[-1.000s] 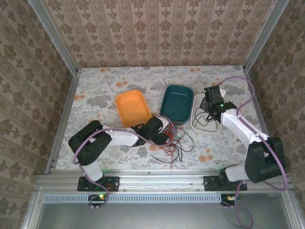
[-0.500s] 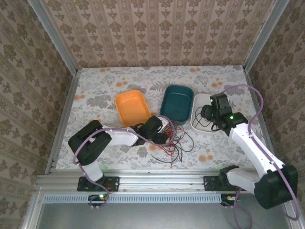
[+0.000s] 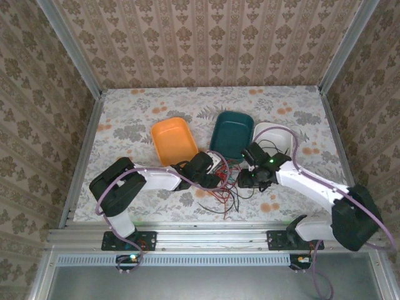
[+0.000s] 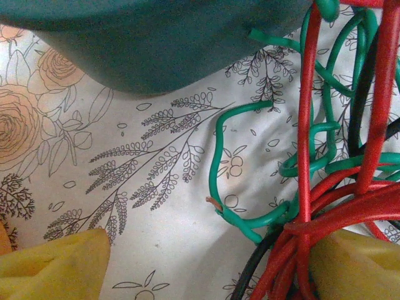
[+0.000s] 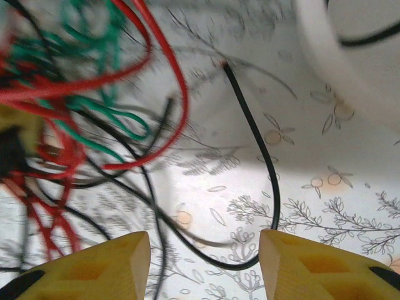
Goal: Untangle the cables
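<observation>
We can read no words, labels, brands or numbers, neither on the flower-printed table covering (image 3: pixel 187 103) nor on the patterned wallpaper walls (image 3: pixel 206 44).

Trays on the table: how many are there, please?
3: orange tray left, teal tray in the middle, white tray right, partly behind the right arm.

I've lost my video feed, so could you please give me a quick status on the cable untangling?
Left gripper open, beside the cables. Right gripper open, over a black cable. Cables knotted: red, green, black. Teal tray close beside them.
</observation>
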